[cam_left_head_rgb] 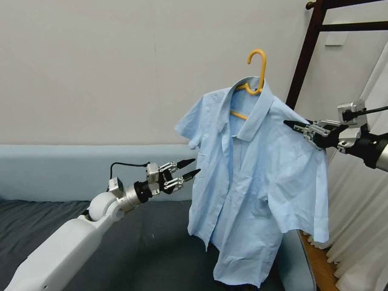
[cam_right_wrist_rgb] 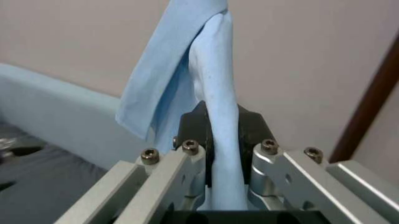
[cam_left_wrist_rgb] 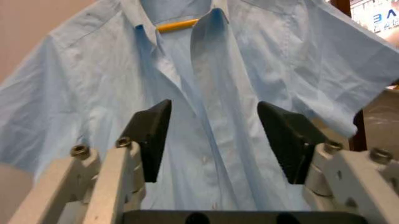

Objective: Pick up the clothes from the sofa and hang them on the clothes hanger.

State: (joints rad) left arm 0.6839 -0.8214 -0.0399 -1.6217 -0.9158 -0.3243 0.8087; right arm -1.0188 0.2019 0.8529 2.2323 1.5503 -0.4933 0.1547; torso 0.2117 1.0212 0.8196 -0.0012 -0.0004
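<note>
A light blue short-sleeved shirt (cam_left_head_rgb: 254,182) hangs in the air on an orange hanger (cam_left_head_rgb: 257,70), above the sofa's right end. My right gripper (cam_left_head_rgb: 297,127) is shut on the shirt's shoulder seam; in the right wrist view the blue cloth (cam_right_wrist_rgb: 218,112) runs up between the black pads. My left gripper (cam_left_head_rgb: 189,168) is open, just left of the shirt's hem side at the level of its sleeve, apart from the cloth. In the left wrist view the shirt front (cam_left_wrist_rgb: 212,84) and hanger bar (cam_left_wrist_rgb: 177,24) lie beyond the spread fingers (cam_left_wrist_rgb: 153,135).
A dark wooden clothes stand (cam_left_head_rgb: 315,36) rises at the back right, behind the shirt. The sofa has a pale blue backrest (cam_left_head_rgb: 60,167) and a dark seat (cam_left_head_rgb: 36,224). White curtain folds (cam_left_head_rgb: 364,230) hang at the right edge. A wooden floor strip (cam_left_head_rgb: 318,260) shows beside the sofa.
</note>
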